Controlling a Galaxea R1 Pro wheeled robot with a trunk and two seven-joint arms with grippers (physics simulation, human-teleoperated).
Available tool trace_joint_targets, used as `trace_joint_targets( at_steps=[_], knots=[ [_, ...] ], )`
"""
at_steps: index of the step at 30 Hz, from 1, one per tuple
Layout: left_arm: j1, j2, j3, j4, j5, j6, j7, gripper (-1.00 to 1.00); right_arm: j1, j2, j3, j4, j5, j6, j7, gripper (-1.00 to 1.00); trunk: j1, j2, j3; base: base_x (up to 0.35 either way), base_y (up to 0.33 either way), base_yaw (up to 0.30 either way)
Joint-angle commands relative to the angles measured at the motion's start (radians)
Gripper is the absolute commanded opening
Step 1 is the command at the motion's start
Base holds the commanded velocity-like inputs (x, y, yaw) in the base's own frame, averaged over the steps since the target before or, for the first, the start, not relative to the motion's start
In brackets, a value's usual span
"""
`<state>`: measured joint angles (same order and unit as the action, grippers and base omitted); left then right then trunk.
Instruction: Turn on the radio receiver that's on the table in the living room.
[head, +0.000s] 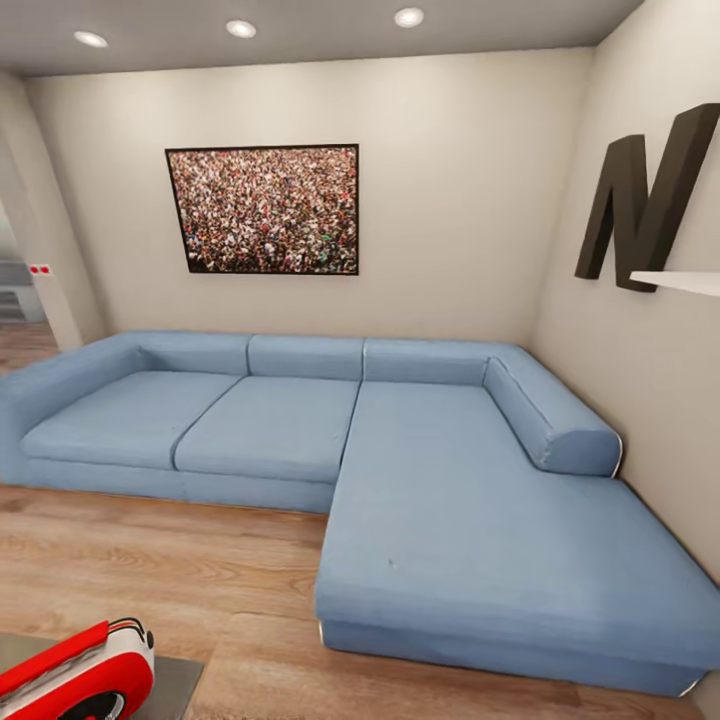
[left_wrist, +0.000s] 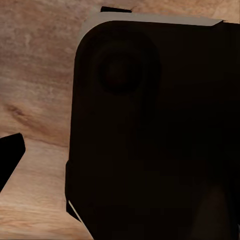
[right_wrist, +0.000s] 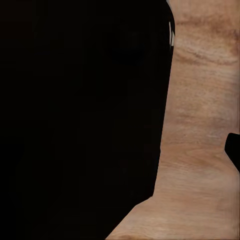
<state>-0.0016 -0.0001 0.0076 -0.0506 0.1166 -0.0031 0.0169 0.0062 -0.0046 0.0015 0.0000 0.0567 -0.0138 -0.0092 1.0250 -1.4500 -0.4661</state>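
Note:
The radio receiver is red with white sides and lies tilted at the lower left corner of the head view, cut off by the frame edge. A thick red handle runs along its top. It rests on a corner of the glossy grey table. In the left wrist view one dark fingertip pokes in over the wood floor, beside a large dark rounded robot part. The right wrist view holds another dark fingertip at its edge, next to a black mass. Neither view shows both fingers.
A long blue sectional sofa fills the room's middle and right, against beige walls. A framed crowd picture hangs above it. A dark letter N and a white shelf are on the right wall. Light wood floor lies between sofa and table.

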Motion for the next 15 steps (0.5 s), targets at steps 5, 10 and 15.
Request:
trace_joint_targets(
  at_steps=[5, 10, 15],
  knots=[
    [0.0, 0.001, 0.0, 0.0, 0.0, 0.0, 0.0, 1.0, 0.0, 0.0, 0.0, 0.0, 0.0, 0.0, 0.0, 1.0, 0.0, 0.0, 0.0, 0.0, 0.0, 0.3],
    [0.0, 0.0, 0.0, 0.0, 0.0, 0.0, 0.0, 1.0, 0.0, 0.0, 0.0, 0.0, 0.0, 0.0, 0.0, 1.0, 0.0, 0.0, 0.0, 0.0, 0.0, 0.3],
    [0.0, 0.0, 0.0, 0.0, 0.0, 0.0, 0.0, 1.0, 0.0, 0.0, 0.0, 0.0, 0.0, 0.0, 0.0, 1.0, 0.0, 0.0, 0.0, 0.0, 0.0, 0.3]
  ],
)
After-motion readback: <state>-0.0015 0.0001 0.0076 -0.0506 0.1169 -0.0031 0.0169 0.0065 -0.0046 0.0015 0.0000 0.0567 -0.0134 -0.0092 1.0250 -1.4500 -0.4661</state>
